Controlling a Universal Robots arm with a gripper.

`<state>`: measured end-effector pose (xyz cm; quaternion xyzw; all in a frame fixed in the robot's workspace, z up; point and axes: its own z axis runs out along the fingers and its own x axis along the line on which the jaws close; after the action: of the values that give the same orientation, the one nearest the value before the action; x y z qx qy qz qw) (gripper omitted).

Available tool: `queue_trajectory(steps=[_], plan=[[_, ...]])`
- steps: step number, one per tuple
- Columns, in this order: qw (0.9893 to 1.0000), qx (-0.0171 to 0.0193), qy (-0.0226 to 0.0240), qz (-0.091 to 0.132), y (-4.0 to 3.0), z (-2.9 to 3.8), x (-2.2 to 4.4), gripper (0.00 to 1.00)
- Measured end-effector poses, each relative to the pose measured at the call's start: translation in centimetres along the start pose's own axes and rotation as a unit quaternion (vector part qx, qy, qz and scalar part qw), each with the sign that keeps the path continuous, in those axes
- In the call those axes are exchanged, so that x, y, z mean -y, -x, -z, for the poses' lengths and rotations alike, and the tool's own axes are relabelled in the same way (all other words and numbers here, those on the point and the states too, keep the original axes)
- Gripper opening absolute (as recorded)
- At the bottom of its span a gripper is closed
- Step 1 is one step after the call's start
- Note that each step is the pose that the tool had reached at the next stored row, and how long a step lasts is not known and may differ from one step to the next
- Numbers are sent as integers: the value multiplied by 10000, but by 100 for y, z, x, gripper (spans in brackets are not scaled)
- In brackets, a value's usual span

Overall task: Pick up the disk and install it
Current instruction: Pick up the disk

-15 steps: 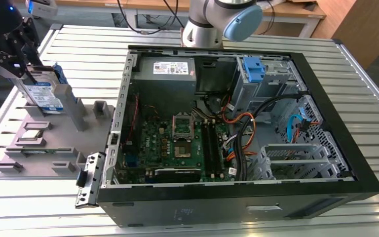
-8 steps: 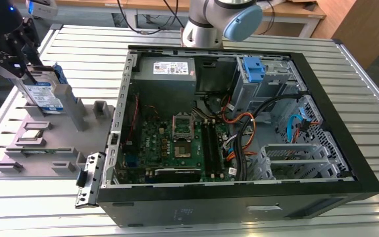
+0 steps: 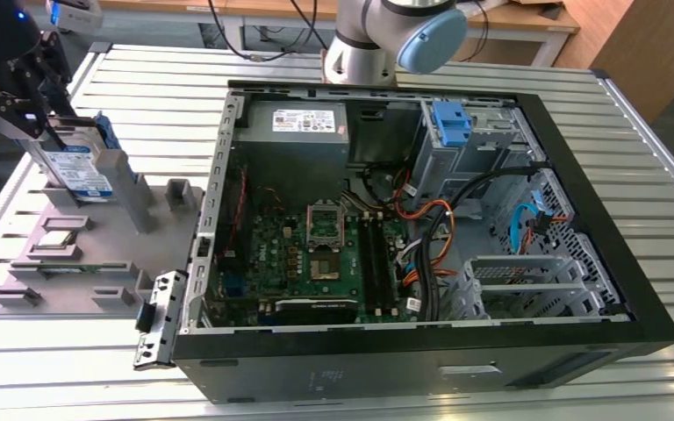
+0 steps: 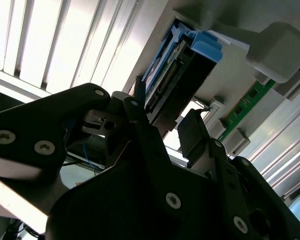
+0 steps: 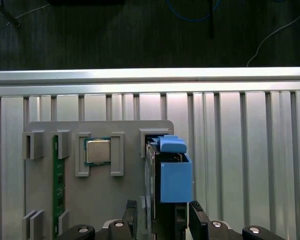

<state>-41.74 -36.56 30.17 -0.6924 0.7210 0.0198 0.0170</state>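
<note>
Tool [image 5: 163, 212] jaws apart, straddling disk [image 5: 175, 175] standing upright in gray holder [image 5: 100, 197] on counter [image 5: 250, 165], not clamped.

Bright, even overhead light washes the slatted metal table [image 3: 68, 377] in the exterior view, while the open computer case [image 3: 372, 368] stays dim and shadowed inside. In the second wrist view the slats glare white behind the dark, backlit gripper [image 4: 165, 102].

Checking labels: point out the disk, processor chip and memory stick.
the disk [image 5: 176, 182], first wrist view, blue caddy face.
processor chip [image 5: 98, 151], first wrist view, metal lid.
memory stick [image 5: 55, 185], first wrist view, green edge.
</note>
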Motion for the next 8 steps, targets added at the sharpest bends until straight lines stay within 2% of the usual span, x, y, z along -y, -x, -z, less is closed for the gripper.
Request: queue_trajectory(steps=[8], plan=[[10000,0,0,0,1,0,0,53]])
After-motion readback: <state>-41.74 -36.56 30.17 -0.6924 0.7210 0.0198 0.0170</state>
